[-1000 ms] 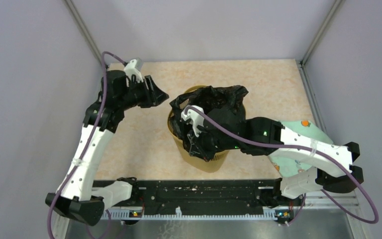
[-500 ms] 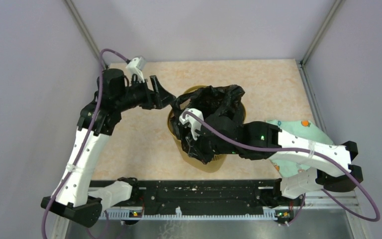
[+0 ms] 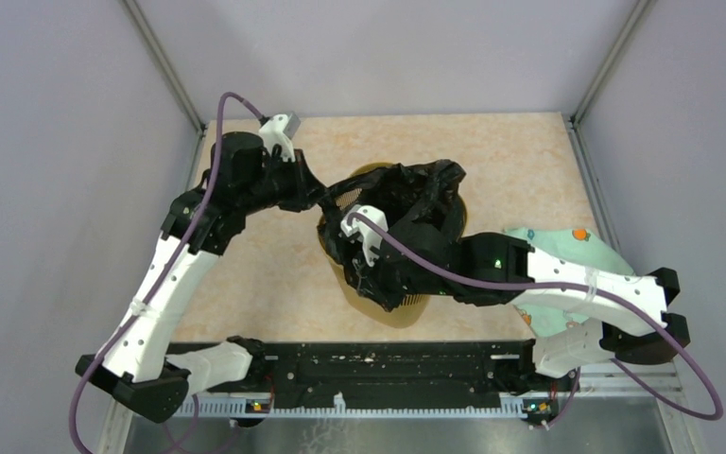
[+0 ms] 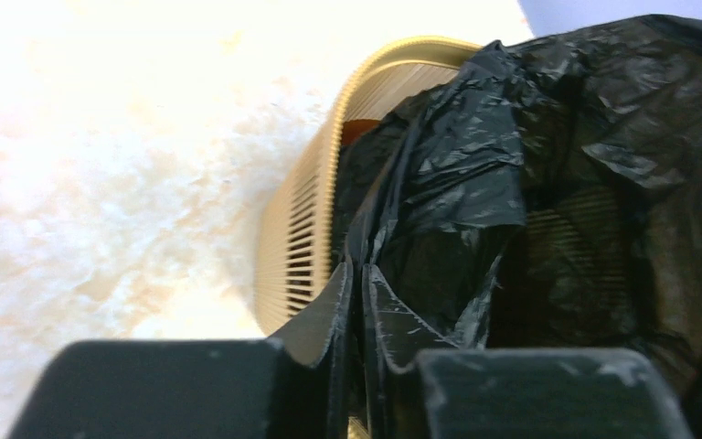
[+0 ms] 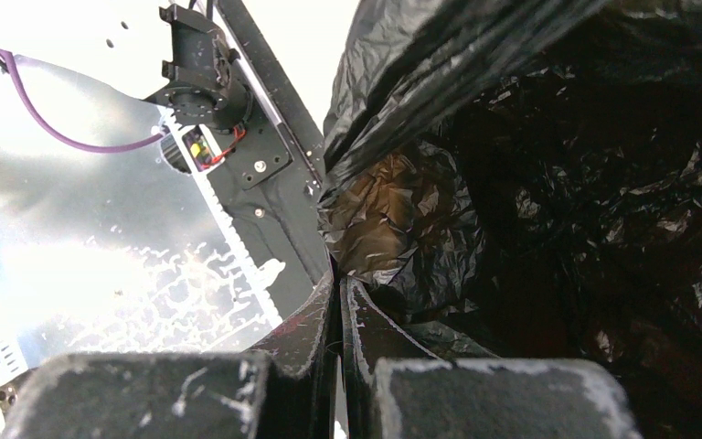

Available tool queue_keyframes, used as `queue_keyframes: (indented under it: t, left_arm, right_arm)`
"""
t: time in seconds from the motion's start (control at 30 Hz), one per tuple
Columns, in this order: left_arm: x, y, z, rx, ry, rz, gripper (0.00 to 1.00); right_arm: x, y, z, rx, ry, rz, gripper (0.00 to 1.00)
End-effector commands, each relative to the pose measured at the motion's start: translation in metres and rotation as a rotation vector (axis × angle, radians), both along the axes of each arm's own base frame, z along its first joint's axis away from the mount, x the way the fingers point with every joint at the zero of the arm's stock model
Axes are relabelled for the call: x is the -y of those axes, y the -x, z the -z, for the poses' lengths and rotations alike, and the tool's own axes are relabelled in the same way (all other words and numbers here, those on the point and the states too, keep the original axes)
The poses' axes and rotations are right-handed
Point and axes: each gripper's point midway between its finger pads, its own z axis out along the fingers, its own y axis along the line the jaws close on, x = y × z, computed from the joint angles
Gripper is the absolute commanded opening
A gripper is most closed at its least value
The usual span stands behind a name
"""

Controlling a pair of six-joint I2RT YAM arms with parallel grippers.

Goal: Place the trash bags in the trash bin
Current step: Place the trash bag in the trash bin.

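The mustard-yellow trash bin [image 3: 392,310] stands mid-table with the glossy black trash bag [image 3: 416,184] spread over its mouth. My left gripper [image 3: 329,197] is at the bin's left rim, shut on the bag's edge. In the left wrist view the fingertips [image 4: 358,274] pinch a fold of the bag [image 4: 475,155] beside the slotted rim [image 4: 306,247]. My right gripper [image 3: 364,279] is at the bin's near-left side, shut on the bag. In the right wrist view its tips [image 5: 340,291] clamp crinkled bag plastic [image 5: 558,183]. The bin's inside is mostly hidden by the bag.
A pale green patterned cloth [image 3: 567,248] lies at the right, partly under my right arm. Grey walls enclose the table on three sides. The black base rail [image 3: 369,369] runs along the near edge.
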Motion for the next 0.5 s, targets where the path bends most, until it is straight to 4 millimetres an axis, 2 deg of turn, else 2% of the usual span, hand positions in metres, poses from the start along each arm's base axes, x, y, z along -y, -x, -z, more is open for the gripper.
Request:
queue_keyframes:
  t: [0.0, 0.07, 0.2, 0.37, 0.47]
  left_arm:
    - [-0.026, -0.003, -0.029, 0.13, -0.014, -0.125, 0.05]
    - [-0.034, -0.004, -0.026, 0.139, -0.018, -0.172, 0.01]
    - [-0.051, -0.012, -0.009, 0.142, -0.058, -0.27, 0.0]
    - [-0.054, -0.025, 0.022, 0.102, -0.09, -0.312, 0.0]
    - [-0.055, -0.033, 0.034, 0.099, -0.086, -0.33, 0.0]
  right_arm:
    - [-0.005, 0.004, 0.005, 0.005, 0.011, 0.007, 0.0]
    - [-0.006, 0.004, 0.009, 0.005, 0.023, 0.013, 0.0]
    - [-0.004, 0.003, 0.017, 0.002, 0.033, 0.03, 0.0]
    - [-0.001, 0.001, 0.029, -0.002, 0.056, 0.051, 0.0]
    - [0.002, 0.0, 0.035, -0.001, 0.075, 0.07, 0.0]
